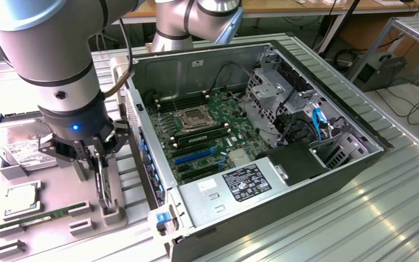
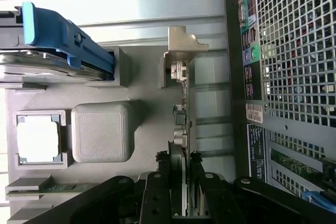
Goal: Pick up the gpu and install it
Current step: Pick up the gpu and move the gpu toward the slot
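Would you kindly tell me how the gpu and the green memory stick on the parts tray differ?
The gpu is black; the memory stick is green. The gpu has a pale metal bracket at one end; the memory stick has none. The gripper is at the gpu, while the memory stick lies apart from it. Both sit in the grey tray beside the computer case.

Gripper clamped across the edge-on gpu, card upright in a grey holder tray, blue-railed hard drive, CPU, green memory stick, computer case's perforated panel alongside.
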Controlling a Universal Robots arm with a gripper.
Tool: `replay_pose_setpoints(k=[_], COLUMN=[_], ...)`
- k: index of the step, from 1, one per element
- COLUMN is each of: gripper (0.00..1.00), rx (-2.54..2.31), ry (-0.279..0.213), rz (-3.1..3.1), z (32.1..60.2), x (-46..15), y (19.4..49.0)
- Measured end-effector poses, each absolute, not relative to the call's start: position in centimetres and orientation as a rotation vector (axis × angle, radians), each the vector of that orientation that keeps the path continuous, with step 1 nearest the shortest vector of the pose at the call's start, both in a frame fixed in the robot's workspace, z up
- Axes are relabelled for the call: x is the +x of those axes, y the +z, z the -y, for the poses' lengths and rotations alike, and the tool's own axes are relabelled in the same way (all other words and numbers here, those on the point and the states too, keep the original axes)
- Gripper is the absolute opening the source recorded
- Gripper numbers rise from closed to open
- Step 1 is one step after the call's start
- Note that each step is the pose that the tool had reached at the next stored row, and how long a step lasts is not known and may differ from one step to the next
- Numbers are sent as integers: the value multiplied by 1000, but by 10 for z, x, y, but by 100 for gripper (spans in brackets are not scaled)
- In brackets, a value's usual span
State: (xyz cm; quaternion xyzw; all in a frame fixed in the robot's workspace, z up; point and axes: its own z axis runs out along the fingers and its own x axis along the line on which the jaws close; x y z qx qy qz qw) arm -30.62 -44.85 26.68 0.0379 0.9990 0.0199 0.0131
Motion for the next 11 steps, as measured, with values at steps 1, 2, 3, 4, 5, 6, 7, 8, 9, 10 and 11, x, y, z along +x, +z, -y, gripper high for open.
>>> replay_pose_setpoints(k=[1,2,3,4,5,6,7,8,9,10,11], gripper=[26,26,26,26,26,26,26,26,26,26,26], rx=[118,118,118,118,118,118,118,118,118,118,118], ry=[62,62,62,62,62,62,62,62,62,62,62], rz=[-3112,-3112,-3112,-3113,-3113,-3112,-3112,-3113,-3113,-3113,-3113], z=[449,448,448,448,448,448,448,448,448,448,448], x=[-306,-306,-306,-306,-306,-306,-306,-306,-306,-306,-306], y=[267,268,268,269,269,269,270,270,271,271,272])
